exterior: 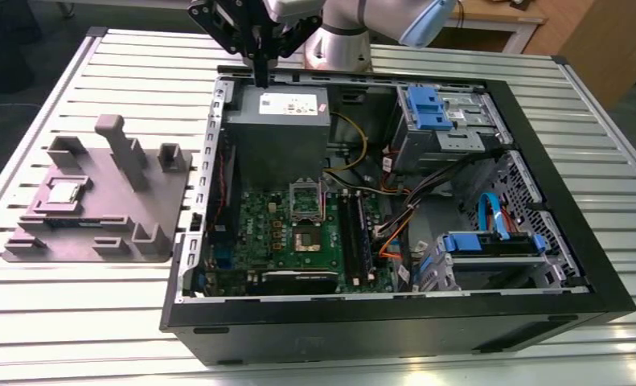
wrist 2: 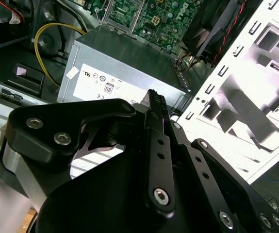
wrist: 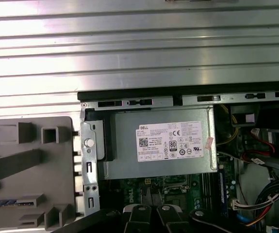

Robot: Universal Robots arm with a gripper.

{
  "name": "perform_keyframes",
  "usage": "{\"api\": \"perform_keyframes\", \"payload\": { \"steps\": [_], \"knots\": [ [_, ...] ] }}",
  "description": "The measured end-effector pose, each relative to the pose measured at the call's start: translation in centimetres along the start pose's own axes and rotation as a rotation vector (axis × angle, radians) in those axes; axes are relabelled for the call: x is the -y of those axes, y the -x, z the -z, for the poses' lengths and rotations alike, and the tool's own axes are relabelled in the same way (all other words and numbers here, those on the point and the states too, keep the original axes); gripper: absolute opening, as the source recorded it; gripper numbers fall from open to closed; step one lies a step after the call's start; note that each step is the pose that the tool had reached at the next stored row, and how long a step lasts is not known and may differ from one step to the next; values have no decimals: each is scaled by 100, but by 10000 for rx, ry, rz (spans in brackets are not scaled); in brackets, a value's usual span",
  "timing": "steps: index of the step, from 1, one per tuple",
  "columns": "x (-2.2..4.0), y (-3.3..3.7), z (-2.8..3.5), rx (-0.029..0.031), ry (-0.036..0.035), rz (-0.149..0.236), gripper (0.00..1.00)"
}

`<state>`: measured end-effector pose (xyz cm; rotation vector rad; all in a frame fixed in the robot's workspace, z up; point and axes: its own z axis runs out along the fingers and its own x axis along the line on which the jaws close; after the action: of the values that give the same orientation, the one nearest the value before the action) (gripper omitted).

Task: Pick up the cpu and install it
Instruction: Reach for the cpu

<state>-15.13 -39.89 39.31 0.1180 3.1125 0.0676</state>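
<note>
Just above the back edge of the open computer case (exterior: 404, 314), the gripper (exterior: 262, 79) hangs over the power supply (exterior: 278, 112), fingers pressed together and holding nothing. The cpu (exterior: 63, 193) lies on the grey tray (exterior: 162, 205), well apart.

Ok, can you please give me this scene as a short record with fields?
tool: shut, empty, above the power supply box
cpu: lying in the grey fixture tray, apart from the tool
computer case: open, motherboard exposed
task state: cpu not yet picked up
</note>
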Motion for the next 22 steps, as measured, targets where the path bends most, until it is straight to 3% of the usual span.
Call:
{"api": "perform_keyframes", "payload": {
  "steps": [22],
  "knots": [
    [6, -75, 2, 0, 0, 0, 10]
  ]
}}
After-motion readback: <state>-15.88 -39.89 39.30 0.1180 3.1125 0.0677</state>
